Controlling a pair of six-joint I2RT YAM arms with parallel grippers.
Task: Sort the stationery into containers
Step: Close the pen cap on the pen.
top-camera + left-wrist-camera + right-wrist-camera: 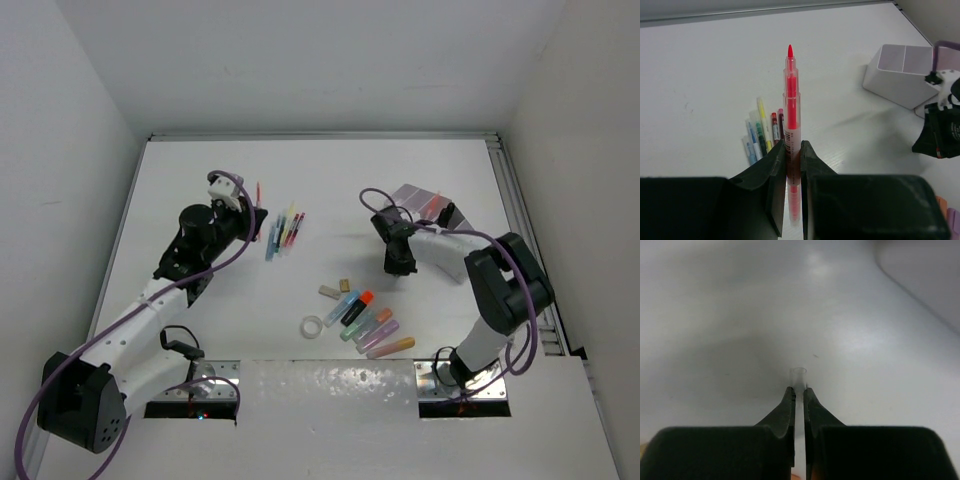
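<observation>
My left gripper is shut on a red pen, whose bare tip points away from the wrist; from above, the gripper and pen are at the left of the table. Beside them lie several thin pens in a loose row. My right gripper is shut on a small clear cap that sticks out past the fingertips, and it hangs in front of the pale organizer. Pastel highlighters, a clear tape ring and beige erasers lie near the front.
The organizer stands at the back right with open-topped compartments. Purple cables loop over both arms. White walls close the table on three sides, and a metal rail runs along the right edge.
</observation>
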